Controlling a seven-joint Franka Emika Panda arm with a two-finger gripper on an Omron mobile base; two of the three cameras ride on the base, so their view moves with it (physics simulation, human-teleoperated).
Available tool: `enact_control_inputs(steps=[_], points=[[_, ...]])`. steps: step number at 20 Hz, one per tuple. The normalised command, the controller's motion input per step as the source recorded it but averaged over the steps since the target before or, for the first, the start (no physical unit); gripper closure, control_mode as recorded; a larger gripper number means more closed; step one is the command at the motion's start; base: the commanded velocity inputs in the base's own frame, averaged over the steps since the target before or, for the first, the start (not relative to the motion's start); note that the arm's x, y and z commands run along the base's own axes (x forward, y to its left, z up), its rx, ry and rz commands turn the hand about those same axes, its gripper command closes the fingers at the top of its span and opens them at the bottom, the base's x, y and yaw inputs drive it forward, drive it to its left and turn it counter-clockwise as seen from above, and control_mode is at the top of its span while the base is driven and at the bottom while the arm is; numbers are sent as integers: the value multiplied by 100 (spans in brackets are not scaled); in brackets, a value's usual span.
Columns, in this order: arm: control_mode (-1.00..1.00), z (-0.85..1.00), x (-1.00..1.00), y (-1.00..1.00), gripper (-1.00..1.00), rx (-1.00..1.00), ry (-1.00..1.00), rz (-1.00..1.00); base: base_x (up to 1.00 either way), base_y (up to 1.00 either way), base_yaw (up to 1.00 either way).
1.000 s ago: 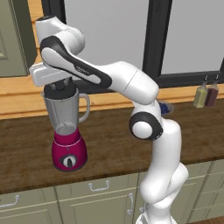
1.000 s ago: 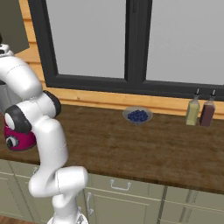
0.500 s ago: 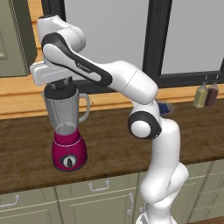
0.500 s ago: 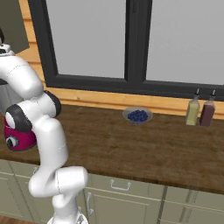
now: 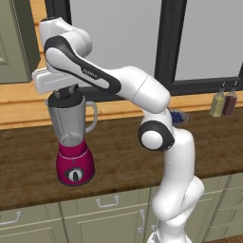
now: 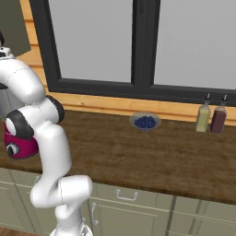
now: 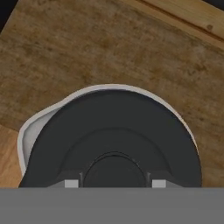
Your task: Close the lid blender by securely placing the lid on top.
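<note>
The white arm rises from its base, bends at the dark elbow joint and reaches out level to the left. Its hand points straight down, and the gripper (image 5: 62, 93) has its two fingertips (image 7: 71, 183) set apart either side of a round knob.

A blue bowl (image 6: 145, 122) sits on the wooden counter (image 6: 152, 156), two bottles (image 6: 211, 117) well apart rightward.

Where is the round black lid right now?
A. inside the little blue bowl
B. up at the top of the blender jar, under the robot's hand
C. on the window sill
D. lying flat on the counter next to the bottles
B. The lid covers almost all of the jar's pale rim in the hand view, and the gripper sits right over the top of the blender.
</note>
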Motion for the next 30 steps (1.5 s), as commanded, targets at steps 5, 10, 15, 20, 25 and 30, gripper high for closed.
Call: enact_control_inputs(steps=[5,10,15,20,25,30], points=[[-100,-33,-12,-6,100,0,0,1,0,0,0],[-100,-27,0,-15,100,0,0,0,0,0,0],[-100,-53,0,-16,-100,0,0,0,0,0,0],[-100,-49,-1,-13,-100,2,0,0,0,0,0],[-100,-8,0,0,-100,3,-3,1,0,0,0],[-100,7,-4,-1,-100,5,-10,6,0,0,0]])
